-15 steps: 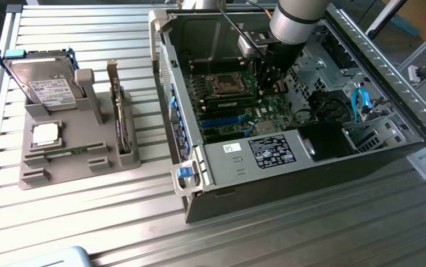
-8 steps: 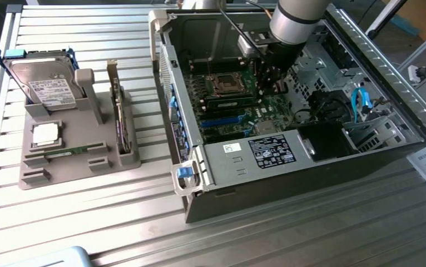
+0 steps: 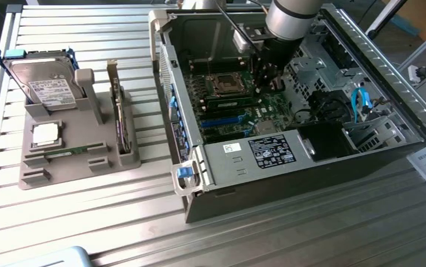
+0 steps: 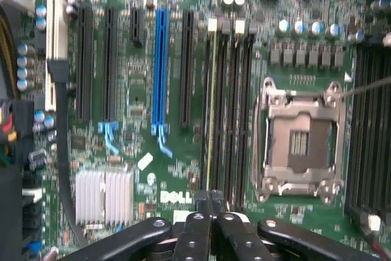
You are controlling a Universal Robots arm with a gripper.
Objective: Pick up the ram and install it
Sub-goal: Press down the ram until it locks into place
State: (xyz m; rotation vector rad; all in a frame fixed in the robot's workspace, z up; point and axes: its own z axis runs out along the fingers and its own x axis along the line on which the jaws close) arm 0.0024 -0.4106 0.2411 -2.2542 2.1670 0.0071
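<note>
Black gripper (image 4: 211,203) jaws pressed together, above thin ram (image 4: 212,108), seemingly seated in slot

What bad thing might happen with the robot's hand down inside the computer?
The shut hand sits right over the ram, which stands edge-up in a slot. Pushing off-centre might tilt it or bend it. The open processor socket lies beside those slots, so a sideways slip might bump it.
</note>
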